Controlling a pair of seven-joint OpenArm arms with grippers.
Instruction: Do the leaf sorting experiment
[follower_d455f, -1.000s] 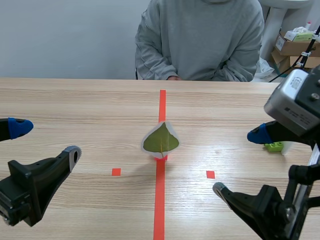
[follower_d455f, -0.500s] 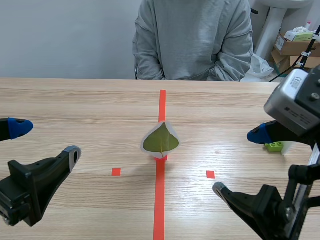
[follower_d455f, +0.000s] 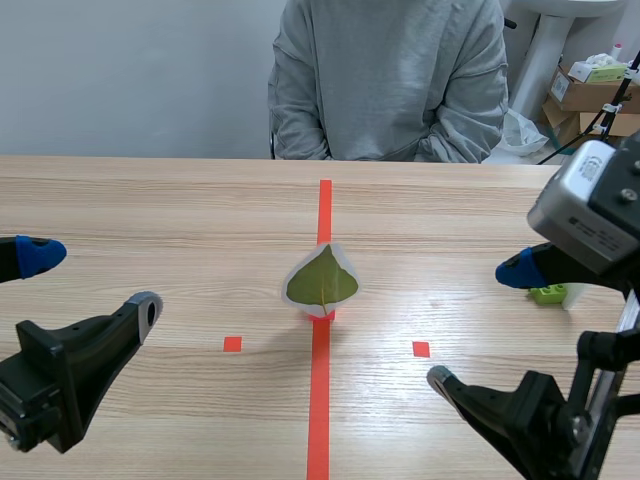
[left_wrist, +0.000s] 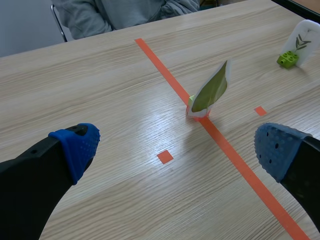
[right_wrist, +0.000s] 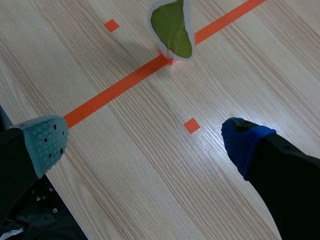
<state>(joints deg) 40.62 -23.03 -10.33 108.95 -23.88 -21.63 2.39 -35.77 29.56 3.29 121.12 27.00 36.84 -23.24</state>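
— So, what is seen at the left of the table (follower_d455f: 150, 210)?

— The left gripper (follower_d455f: 92, 282) is seen low at the near left. It is spread wide above the wood, and nothing is gripped by it.

— And where is the leaf placed?

— The laminated leaf (follower_d455f: 321, 280) is found at the middle, well apart from both grippers. It is stood upright with its point upward, and its foot is set on the orange-red centre line. From the left wrist view it is seen nearly edge-on, slightly tilted. At the far edge behind it, a person (follower_d455f: 390, 80) in a grey sweatshirt is seated.

— What is shown at the right?

— The right gripper (follower_d455f: 478, 325) is held at the near right. It is also spread wide, with nothing gripped. Just behind it a green brick (follower_d455f: 548, 293) is seen on the wood. A small white card (left_wrist: 301, 39) printed with a leaf sprig is stood touching that brick; whether it is slotted into the brick cannot be told. Cardboard boxes (follower_d455f: 590, 85) are stacked past the table's far right corner.
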